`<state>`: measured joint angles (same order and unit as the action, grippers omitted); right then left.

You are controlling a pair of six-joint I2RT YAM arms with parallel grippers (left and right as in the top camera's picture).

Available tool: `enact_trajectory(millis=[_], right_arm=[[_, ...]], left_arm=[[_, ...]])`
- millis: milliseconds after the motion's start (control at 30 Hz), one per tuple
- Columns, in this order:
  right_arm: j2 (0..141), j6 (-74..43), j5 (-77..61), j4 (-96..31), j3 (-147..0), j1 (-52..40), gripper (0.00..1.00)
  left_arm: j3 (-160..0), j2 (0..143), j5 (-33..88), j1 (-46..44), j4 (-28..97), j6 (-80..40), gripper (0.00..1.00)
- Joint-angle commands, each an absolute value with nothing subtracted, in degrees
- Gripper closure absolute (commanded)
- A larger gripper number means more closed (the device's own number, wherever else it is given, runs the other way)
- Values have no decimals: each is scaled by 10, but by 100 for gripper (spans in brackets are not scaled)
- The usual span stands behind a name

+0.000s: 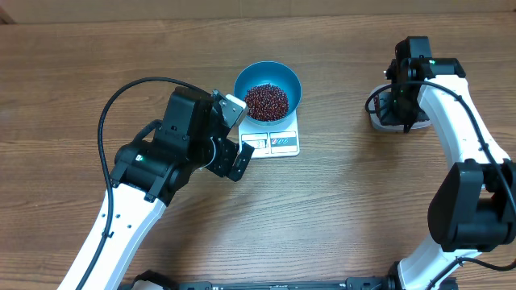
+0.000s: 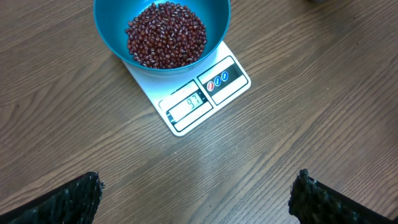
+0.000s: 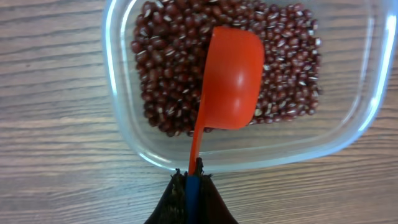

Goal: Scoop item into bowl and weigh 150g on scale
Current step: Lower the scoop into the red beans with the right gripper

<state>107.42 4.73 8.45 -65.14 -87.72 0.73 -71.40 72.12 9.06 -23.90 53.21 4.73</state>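
The blue bowl [image 1: 268, 79] stands on the white scale [image 1: 282, 145] and holds a heap of dark red-brown beans [image 1: 266, 101]. In the left wrist view the bowl [image 2: 106, 31], its beans [image 2: 166, 34] and the scale [image 2: 214, 93] lie ahead, and the display reads 97. My left gripper [image 1: 237, 134] [image 2: 196, 199] is open just left of the scale, with nothing between its fingers. My right gripper [image 3: 194, 177] is shut on the handle of an orange-red scoop [image 3: 233, 78]. The scoop's cup lies over the beans [image 3: 165, 74] in a clear tub [image 3: 118, 93].
The clear tub [image 1: 380, 119] sits at the back right, mostly hidden under my right arm [image 1: 451, 121] in the overhead view. The left arm's black cable [image 1: 109, 113] loops over the table at the left. Bare wood surrounds the scale.
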Motion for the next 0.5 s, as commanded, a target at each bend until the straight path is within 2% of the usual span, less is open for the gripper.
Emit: enact_trajectory(millis=[0, 233, 467], right_arm=[[1074, 65, 41, -651, -872, 7, 96], [1074, 80, -25, -648, -872, 15, 96], [1074, 83, -103, -630, -872, 60, 96]], left_arm=[[-711, 720, 99, -236, 533, 58, 0], [-711, 720, 99, -236, 533, 58, 0], [-711, 720, 99, -236, 533, 58, 0]])
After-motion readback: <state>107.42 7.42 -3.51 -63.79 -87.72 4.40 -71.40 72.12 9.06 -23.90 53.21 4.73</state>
